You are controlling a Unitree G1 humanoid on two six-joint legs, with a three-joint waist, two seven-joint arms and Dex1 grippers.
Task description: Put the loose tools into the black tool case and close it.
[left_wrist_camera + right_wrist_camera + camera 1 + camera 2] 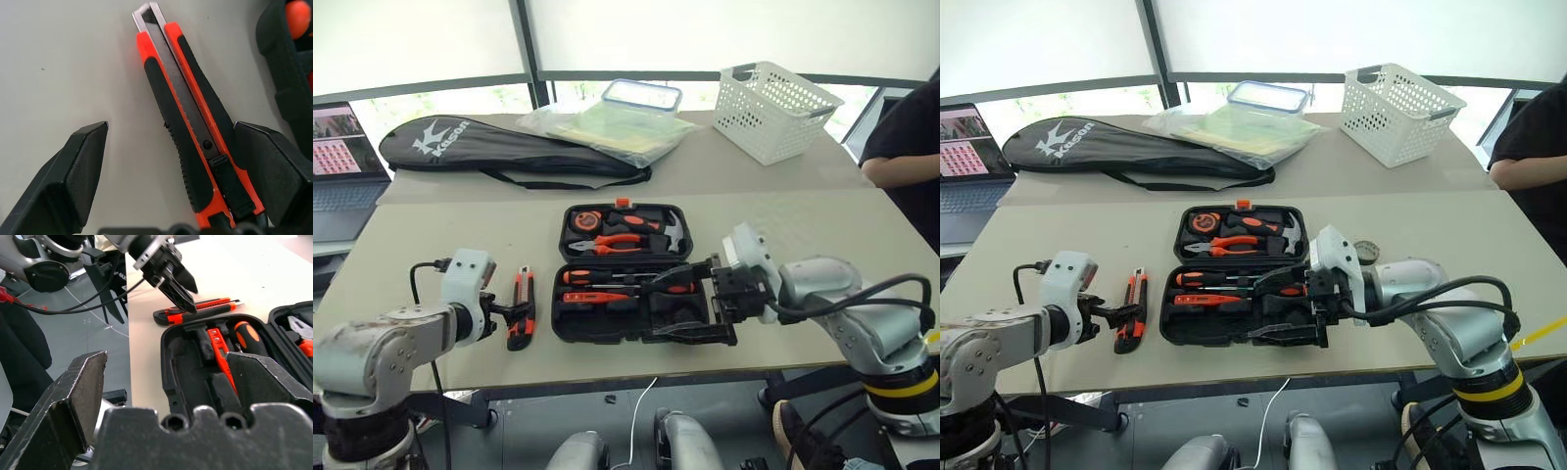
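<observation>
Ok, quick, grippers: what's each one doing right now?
Left gripper: open, fingers straddling the utility knife on the table, not gripping it.
Right gripper: open, holding nothing, over the black tool case.

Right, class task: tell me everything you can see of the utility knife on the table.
The knife is a slim snap-off cutter, with an orange plastic-looking shell, black ribbed grip, a metal blade channel and a black slider. It lies flat on the grey table, just left of the open case, apart from it, metal tip pointing away from the robot. The open left gripper straddles its rear end; one finger is right beside it, contact unclear.
</observation>
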